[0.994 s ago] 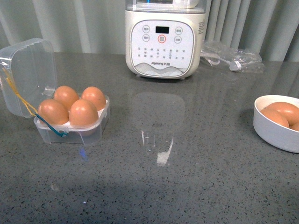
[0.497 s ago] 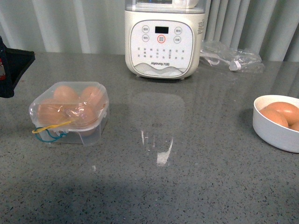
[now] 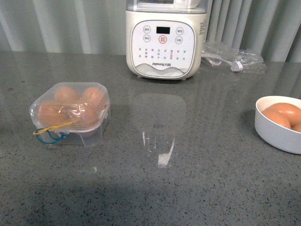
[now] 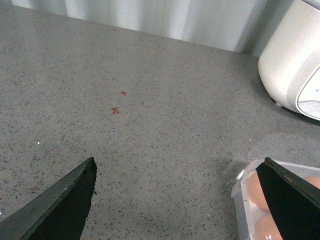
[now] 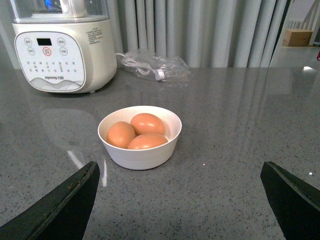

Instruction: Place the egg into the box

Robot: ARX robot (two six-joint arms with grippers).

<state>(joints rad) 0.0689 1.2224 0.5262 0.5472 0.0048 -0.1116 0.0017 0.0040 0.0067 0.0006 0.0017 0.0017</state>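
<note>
The left gripper (image 4: 178,161) shows only two flat, wedge-shaped fingers (image 4: 60,207) of matt black, cut off at corners of the frame; the right gripper (image 5: 180,164) has the same dark, plain fingers (image 5: 290,200)

Open counter (image 3: 160,188) was seen before the appliance (image 3: 165,40); it was bounded front-left by the box (image 3: 70,113), front-right by the bowl (image 3: 277,129).

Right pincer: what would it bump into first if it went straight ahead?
Probably the bowl of eggs, sitting ahead of the open right pincer, slightly off-centre; depth is unclear.
</note>
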